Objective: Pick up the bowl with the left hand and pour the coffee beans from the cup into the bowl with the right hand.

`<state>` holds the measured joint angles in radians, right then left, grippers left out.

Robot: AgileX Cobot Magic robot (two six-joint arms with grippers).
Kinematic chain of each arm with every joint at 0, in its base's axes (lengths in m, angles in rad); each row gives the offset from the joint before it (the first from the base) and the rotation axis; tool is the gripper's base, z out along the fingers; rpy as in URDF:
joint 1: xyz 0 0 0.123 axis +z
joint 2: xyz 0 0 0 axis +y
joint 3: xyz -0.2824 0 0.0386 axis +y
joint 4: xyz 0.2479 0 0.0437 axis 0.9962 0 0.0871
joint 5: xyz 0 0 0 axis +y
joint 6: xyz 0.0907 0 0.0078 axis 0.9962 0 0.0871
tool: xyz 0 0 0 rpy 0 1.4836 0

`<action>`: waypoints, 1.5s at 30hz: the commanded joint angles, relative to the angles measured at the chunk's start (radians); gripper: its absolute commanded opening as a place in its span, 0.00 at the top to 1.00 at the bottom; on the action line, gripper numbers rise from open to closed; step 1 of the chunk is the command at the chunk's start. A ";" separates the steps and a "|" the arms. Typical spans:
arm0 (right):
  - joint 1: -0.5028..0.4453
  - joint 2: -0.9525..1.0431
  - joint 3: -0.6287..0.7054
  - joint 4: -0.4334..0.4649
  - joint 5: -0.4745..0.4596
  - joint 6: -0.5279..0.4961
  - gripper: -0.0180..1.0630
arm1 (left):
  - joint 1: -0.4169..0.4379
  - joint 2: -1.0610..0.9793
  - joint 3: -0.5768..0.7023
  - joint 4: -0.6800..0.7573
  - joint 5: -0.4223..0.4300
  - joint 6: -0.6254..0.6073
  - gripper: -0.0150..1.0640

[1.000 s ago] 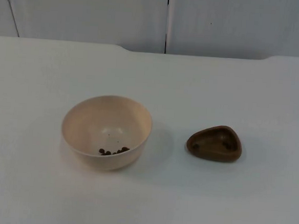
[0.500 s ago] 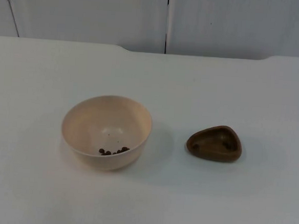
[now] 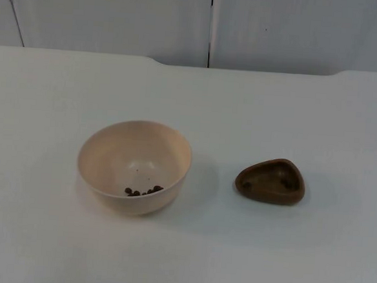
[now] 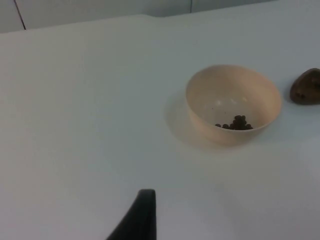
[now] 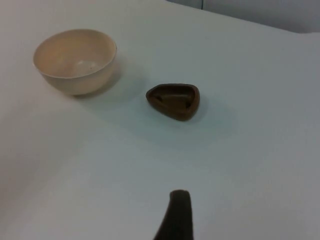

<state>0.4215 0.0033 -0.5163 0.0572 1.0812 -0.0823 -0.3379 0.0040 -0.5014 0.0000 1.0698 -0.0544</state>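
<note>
Several coffee beans [image 3: 143,191] lie in the bowl [image 3: 110,155] beside the cup [image 3: 271,181].

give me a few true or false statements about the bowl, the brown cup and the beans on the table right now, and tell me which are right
1. The cream bowl stands upright on the white table. True.
2. The bowl is empty. False: a few coffee beans lie inside it.
3. The brown cup touches the bowl. False: they stand apart, with bare table between them.
4. The cup has a rounded three-cornered shape. True.
5. A hand is holding the bowl. False: nothing grips it; it sits free on the table.
</note>
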 commanded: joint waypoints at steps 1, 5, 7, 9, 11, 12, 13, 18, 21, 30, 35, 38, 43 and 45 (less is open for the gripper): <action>-0.002 -0.003 0.001 -0.002 -0.001 -0.004 0.35 | -0.001 -0.004 0.005 -0.016 0.004 0.029 0.08; -0.002 -0.003 0.001 -0.002 -0.001 -0.004 0.35 | -0.001 -0.004 0.005 -0.014 0.004 0.054 0.08; -0.002 -0.003 0.001 -0.002 -0.001 -0.004 0.35 | -0.001 -0.004 0.005 -0.014 0.004 0.054 0.08; -0.002 -0.003 0.001 -0.002 -0.001 -0.004 0.35 | -0.001 -0.004 0.005 -0.014 0.004 0.054 0.08; -0.002 -0.003 0.001 -0.002 -0.001 -0.004 0.35 | -0.001 -0.004 0.005 -0.014 0.004 0.054 0.08; -0.002 -0.003 0.001 -0.002 -0.001 -0.004 0.35 | -0.001 -0.004 0.005 -0.014 0.004 0.054 0.08; -0.002 -0.003 0.001 -0.002 -0.001 -0.004 0.35 | -0.001 -0.004 0.005 -0.014 0.004 0.054 0.08; -0.002 -0.003 0.001 -0.002 -0.001 -0.004 0.35 | -0.001 -0.004 0.005 -0.014 0.004 0.054 0.08; -0.002 -0.003 0.001 -0.002 -0.001 -0.004 0.35 | -0.001 -0.004 0.005 -0.017 0.004 0.054 0.08; -0.002 -0.003 0.001 -0.017 -0.001 0.023 0.21 | -0.001 -0.004 0.005 -0.047 0.004 0.046 0.08; -0.002 -0.003 0.001 -0.057 -0.001 0.082 0.02 | -0.001 -0.004 0.007 -0.071 0.004 0.044 0.08; -0.002 -0.003 0.001 -0.057 -0.001 0.082 0.01 | -0.001 -0.004 0.007 -0.071 0.004 0.038 0.08; -0.002 -0.003 0.001 -0.057 -0.001 0.067 0.01 | -0.001 -0.004 0.007 -0.071 0.004 0.039 0.01; -0.002 -0.003 0.001 -0.057 -0.001 0.067 0.01 | -0.001 -0.004 0.007 -0.071 0.004 0.039 0.01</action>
<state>0.4215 0.0033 -0.5163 0.0065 1.0812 -0.0063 -0.3379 0.0040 -0.5010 -0.0570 1.0713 -0.0081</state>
